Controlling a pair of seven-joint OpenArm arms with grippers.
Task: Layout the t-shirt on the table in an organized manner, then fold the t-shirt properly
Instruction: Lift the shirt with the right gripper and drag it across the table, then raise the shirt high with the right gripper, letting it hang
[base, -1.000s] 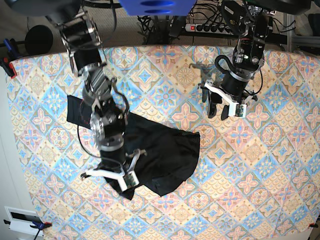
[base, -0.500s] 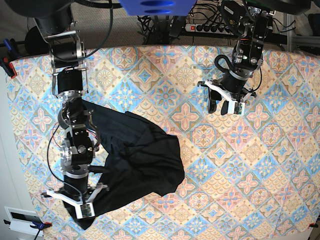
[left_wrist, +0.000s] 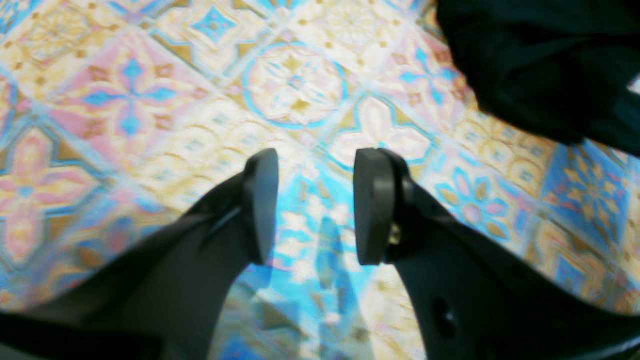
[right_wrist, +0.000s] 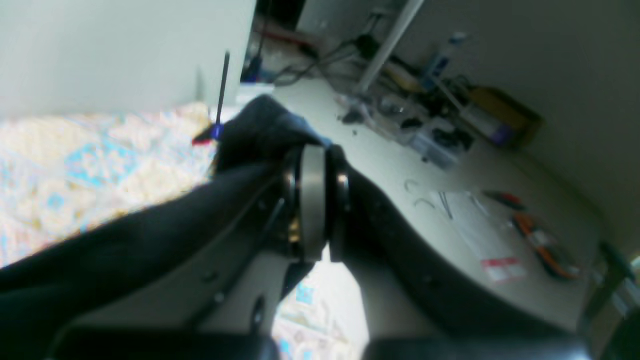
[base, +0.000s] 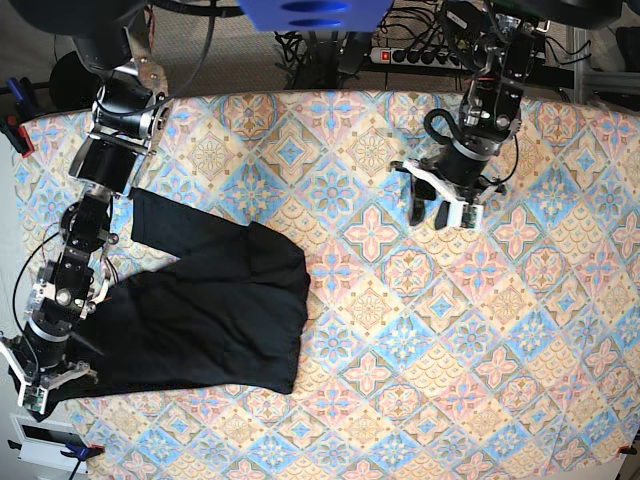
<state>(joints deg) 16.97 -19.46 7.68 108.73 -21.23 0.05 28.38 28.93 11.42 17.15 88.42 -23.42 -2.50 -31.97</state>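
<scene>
Right now the plain black long-sleeved t-shirt (base: 205, 310) lies mostly spread out on the near-left part of the pastel diamond-tile table (base: 420, 330). Its long side runs left to right. The right gripper (base: 40, 385) is at the shirt's left edge, pinched tight on the black cloth, so it is the nearer one. The left gripper (base: 445, 208) hangs well apart, far right of the shirt, jaws half open and holding nothing.
</scene>
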